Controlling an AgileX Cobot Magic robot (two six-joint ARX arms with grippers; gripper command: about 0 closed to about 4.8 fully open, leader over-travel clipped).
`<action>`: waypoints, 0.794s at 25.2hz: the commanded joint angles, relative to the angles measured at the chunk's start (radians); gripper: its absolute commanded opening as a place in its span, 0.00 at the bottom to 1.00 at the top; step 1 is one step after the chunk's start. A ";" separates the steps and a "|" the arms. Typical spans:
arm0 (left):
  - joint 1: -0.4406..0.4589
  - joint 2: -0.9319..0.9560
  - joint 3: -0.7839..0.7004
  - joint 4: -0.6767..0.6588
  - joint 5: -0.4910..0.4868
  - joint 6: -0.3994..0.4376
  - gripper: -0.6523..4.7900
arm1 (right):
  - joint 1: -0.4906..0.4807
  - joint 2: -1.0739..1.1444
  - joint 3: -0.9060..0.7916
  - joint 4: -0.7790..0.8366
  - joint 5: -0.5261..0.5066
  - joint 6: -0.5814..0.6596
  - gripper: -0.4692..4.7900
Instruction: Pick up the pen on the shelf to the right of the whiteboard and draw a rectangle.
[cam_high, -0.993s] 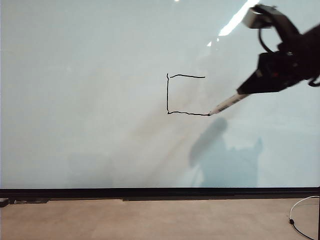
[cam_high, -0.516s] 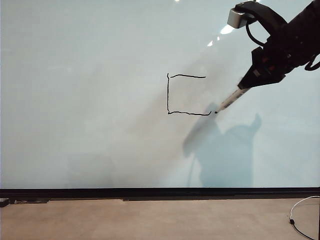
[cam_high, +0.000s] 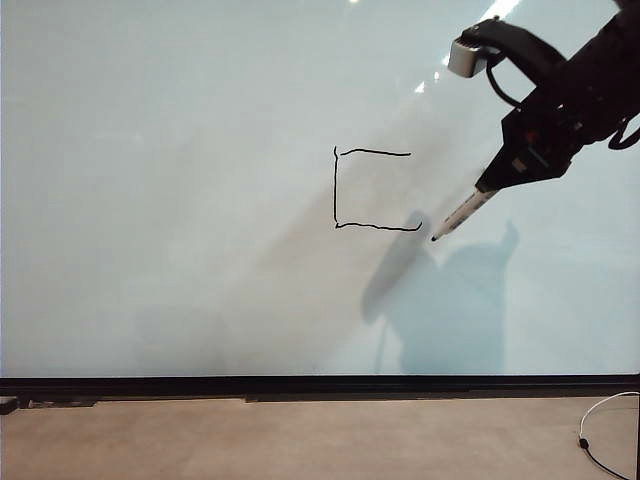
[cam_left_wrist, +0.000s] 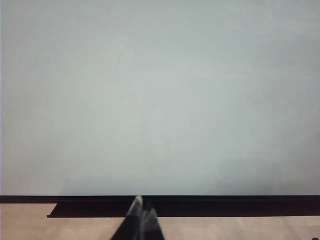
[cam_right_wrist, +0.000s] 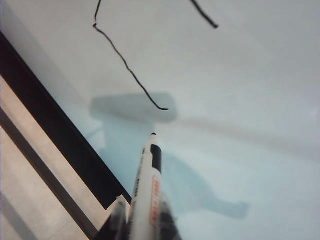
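The whiteboard fills nearly the whole exterior view, its thin black bottom edge resting along the pale table. On it the rectangle is drawn only in part: the top, the left side and the bottom are seen, while the right side is missing. The right tool is placed at the upper right of the exterior view and is closed on the pen, which is held slanting down and to the left.

The pen tip lies just to the right of and slightly below the end of the bottom line; in the right wrist view a small gap is seen between the pen and that line end, so the tip is judged to be off the stroke, though contact with the board cannot be told. The missing side would run upward from that corner to the free end of the top line. The right tool is far nearer than the left tool, which is seen with its fingers together, holding nothing, low before the board's bottom edge.

Red print is seen along the pen barrel, but it cannot be read.
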 joint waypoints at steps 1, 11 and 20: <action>0.000 0.000 0.003 0.007 0.004 0.005 0.11 | 0.001 0.010 0.018 0.021 -0.020 -0.005 0.08; 0.000 0.000 0.003 0.007 0.004 0.005 0.11 | 0.006 0.033 0.048 0.031 -0.024 -0.008 0.08; 0.000 0.000 0.003 0.006 0.004 0.005 0.11 | 0.007 0.043 0.048 0.072 -0.011 -0.007 0.08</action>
